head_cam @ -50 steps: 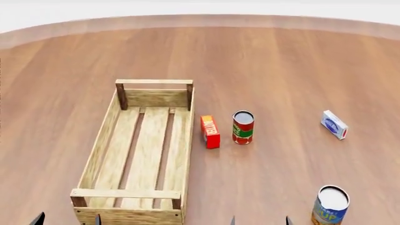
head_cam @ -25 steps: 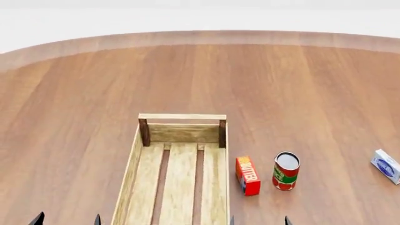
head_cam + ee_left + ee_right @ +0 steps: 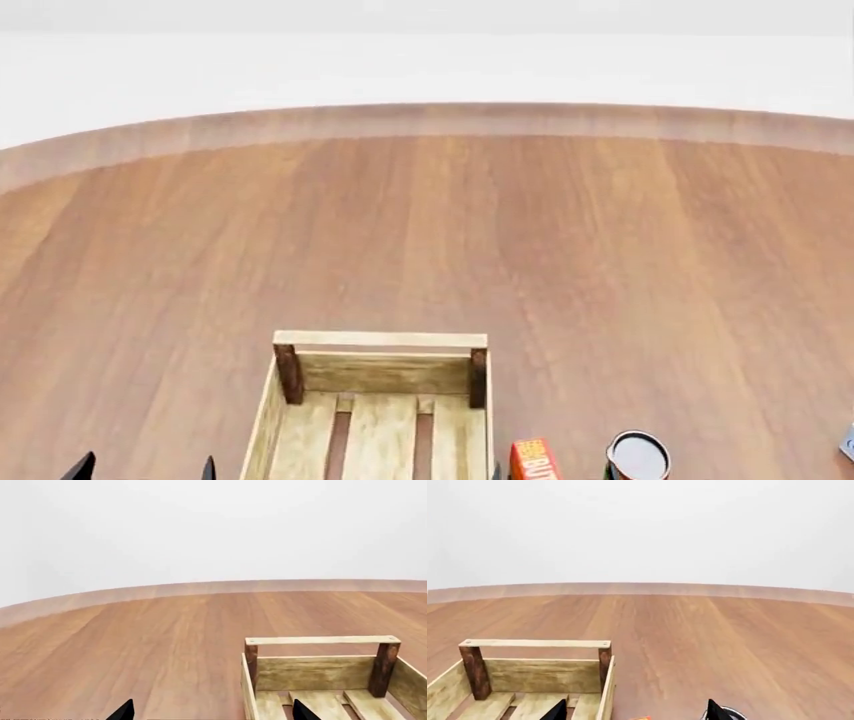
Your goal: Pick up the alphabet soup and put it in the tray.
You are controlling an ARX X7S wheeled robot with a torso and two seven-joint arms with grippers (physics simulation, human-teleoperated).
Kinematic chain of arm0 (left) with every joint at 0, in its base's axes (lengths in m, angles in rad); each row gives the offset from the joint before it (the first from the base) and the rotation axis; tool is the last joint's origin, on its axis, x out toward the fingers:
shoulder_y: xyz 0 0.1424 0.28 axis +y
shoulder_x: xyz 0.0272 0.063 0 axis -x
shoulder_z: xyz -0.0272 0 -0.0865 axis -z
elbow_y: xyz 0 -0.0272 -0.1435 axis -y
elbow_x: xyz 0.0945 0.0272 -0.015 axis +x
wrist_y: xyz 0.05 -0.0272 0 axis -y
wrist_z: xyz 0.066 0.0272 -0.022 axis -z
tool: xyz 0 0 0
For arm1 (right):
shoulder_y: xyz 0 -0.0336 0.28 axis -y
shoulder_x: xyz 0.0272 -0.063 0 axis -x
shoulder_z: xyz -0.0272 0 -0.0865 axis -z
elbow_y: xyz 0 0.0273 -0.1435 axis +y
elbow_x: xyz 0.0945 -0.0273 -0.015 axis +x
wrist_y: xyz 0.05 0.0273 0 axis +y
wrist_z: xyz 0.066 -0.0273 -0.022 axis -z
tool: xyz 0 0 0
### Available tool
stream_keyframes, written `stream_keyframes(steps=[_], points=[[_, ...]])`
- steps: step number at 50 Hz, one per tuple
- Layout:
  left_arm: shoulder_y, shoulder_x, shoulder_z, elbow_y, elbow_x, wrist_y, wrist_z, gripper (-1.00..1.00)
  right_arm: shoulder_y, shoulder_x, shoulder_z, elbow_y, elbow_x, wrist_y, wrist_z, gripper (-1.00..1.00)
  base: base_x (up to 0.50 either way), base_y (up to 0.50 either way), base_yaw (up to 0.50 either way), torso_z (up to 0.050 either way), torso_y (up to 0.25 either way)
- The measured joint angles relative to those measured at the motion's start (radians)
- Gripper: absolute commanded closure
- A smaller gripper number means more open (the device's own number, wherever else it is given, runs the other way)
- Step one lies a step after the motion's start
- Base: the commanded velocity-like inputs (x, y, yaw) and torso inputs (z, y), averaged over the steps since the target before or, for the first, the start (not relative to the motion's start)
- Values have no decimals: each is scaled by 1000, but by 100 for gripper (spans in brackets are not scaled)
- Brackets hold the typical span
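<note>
While only the tray's (image 3: 380, 345) far end shows on the table (image 3: 427, 220), the alphabet soup is out of view. Left gripper (image 3: 210, 712) and right gripper (image 3: 635, 712) tips stand apart, holding nothing.

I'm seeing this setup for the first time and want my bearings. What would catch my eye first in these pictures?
The light-wood tray stands out first, low in the head view, with only its far end and dark corner posts showing. Beyond it stretches a broad, bare reach of the round wooden table. At the bottom edge, right of the tray, peek the top of an orange-red box and a dark-topped can; the alphabet soup is not in view.
</note>
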Motion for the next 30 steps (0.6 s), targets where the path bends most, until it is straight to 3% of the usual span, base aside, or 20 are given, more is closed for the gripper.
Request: stream_keyframes(steps=[5,13,17,23,30], points=[[1,-2,5,-1,1,4,-8,-100,-23,94,71,-127,82,191,15,-100,0,0,0,0,0],[2,-7,13,-1,4,11,-18,-100,-20,252,347,-595,217,849,-175,-100,0,0,0,0,0],[2,-9,17,-1,3,13,-22,-100,-24,306,452,-733,329,1089,-210,-100,0,0,0,0,0],[2,-13,22,-2,1,16,-27,-100,-38,368,574,-856,497,1308,-200,-100,0,0,0,0,0],[1,-17,28,-2,-2,18,-32,-100,-65,417,667,-929,640,1432,-167,-100,0,0,0,0,0]])
